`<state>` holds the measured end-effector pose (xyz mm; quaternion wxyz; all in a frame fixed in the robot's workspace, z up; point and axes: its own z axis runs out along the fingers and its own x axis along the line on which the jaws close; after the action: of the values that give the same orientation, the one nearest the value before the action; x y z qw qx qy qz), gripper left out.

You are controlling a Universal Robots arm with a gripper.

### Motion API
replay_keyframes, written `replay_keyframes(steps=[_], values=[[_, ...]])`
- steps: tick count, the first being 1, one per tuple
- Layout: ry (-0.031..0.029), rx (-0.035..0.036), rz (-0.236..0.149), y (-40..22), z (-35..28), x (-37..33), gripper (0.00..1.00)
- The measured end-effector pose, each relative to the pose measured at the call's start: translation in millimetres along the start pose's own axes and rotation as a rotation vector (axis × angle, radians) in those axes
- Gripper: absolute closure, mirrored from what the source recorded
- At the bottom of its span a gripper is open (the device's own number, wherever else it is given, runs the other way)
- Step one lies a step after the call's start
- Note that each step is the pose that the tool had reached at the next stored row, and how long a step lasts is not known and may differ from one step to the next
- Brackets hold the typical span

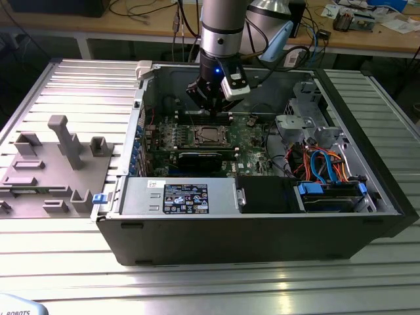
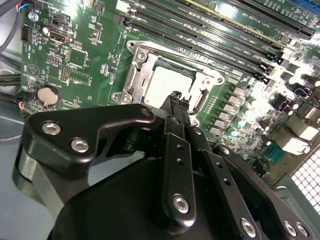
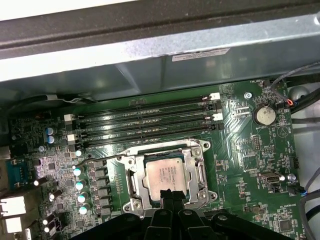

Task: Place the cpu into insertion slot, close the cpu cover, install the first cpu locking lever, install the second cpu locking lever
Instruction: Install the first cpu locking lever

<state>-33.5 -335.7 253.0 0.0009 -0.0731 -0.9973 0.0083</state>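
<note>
The cpu [image 3: 161, 173] lies flat in the insertion slot [image 3: 131, 176] on the green motherboard, its silver top showing [image 2: 163, 84]. The cpu cover [image 3: 199, 172] rests down around it as a silvery frame [image 2: 136, 76]. A thin metal locking lever [image 3: 107, 158] runs along one side of the socket. My gripper [image 3: 170, 194] is shut with nothing between its fingers, and its black tips [image 2: 175, 98] sit just over the edge of the chip. In the exterior view the gripper [image 1: 212, 111] hangs inside the open computer case, right above the socket [image 1: 209, 136].
Long black memory slots [image 3: 145, 120] run beside the socket. A round coin battery [image 3: 264, 115] sits on the board. The case wall [image 1: 230, 223], drive cage with coloured cables [image 1: 325, 164] and power supply [image 1: 184, 197] surround the board. Grey fixtures [image 1: 62, 141] stand outside at the exterior view's left.
</note>
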Motion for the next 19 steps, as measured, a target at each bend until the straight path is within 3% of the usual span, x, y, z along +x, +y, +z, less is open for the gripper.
replay_keyframes(steps=[19], values=[[-0.0003, 0.0001, -0.019, 0.0, 0.0, 0.0, 0.89]])
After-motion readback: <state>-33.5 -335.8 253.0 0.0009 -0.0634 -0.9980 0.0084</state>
